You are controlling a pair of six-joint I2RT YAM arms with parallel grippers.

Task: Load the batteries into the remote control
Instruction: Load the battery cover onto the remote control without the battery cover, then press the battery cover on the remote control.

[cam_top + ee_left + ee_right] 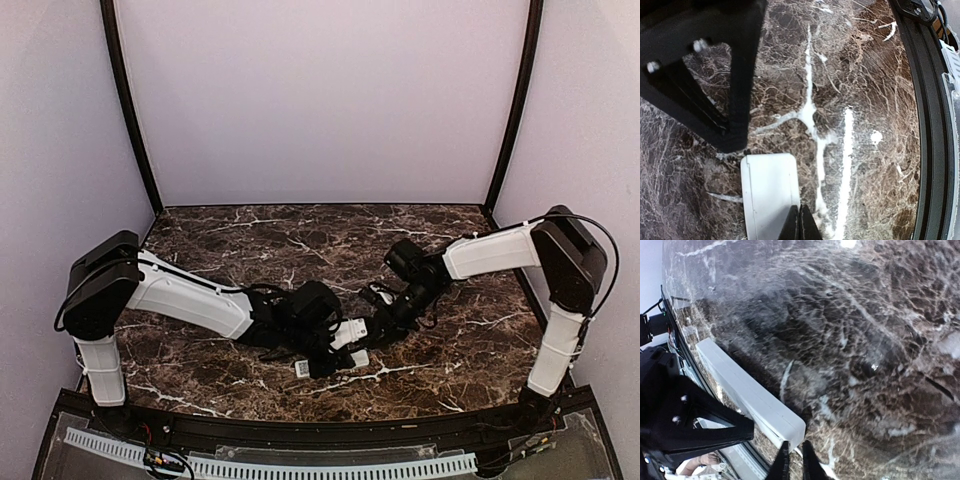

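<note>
The remote control [350, 333] is a white bar between the two grippers at the table's middle front. No buttons show on it. In the left wrist view it is a plain white plate [769, 192] with a seam along one side. My left gripper [801, 227] has its fingertips pressed together over the plate's near right edge. In the right wrist view the remote [747, 392] runs from upper left down to my right gripper [793, 465], whose fingertips are just by its end corner with a narrow gap between them. I cannot make out the batteries on the dark marble.
The remote's two ends [360, 358], one with a label, show on either side of the left gripper. The right arm's black finger [705, 75] sits at the remote's far end. The table's black front rim [930, 125] and a white slotted strip [300, 467] are close by.
</note>
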